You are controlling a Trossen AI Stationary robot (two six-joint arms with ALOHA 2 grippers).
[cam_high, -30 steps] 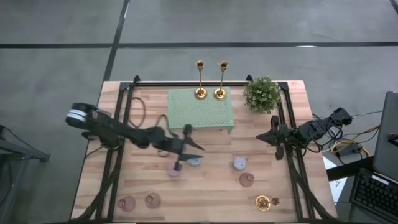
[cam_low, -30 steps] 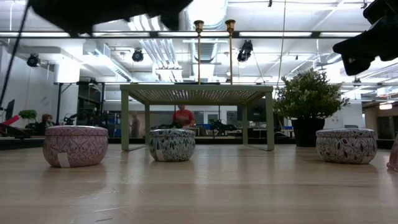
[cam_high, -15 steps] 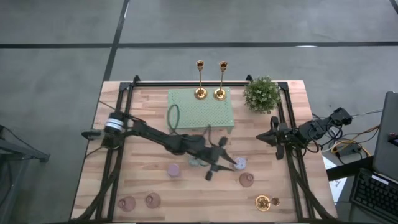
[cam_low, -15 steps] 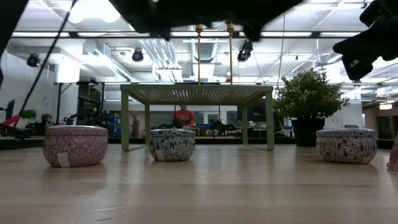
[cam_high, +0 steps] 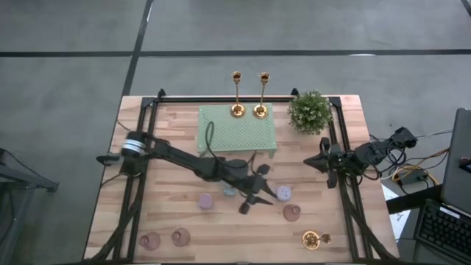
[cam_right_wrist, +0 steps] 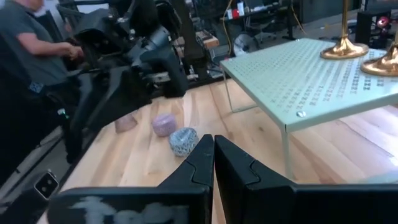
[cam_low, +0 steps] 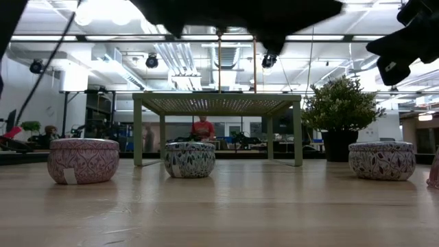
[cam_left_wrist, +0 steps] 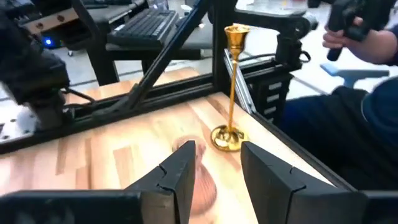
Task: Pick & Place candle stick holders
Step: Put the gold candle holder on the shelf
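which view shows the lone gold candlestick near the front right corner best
The left wrist view: the gold candlestick stands upright and whole beyond the left gripper. The high view shows it small from above. The low and right wrist views don't show it.

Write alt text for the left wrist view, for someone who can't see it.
The left gripper, its dark fingers apart and holding nothing, points toward a gold candlestick standing upright near the corner of the wooden table. A pink holder shows partly between the fingers, and a person's sleeve appears beyond the table's black frame.
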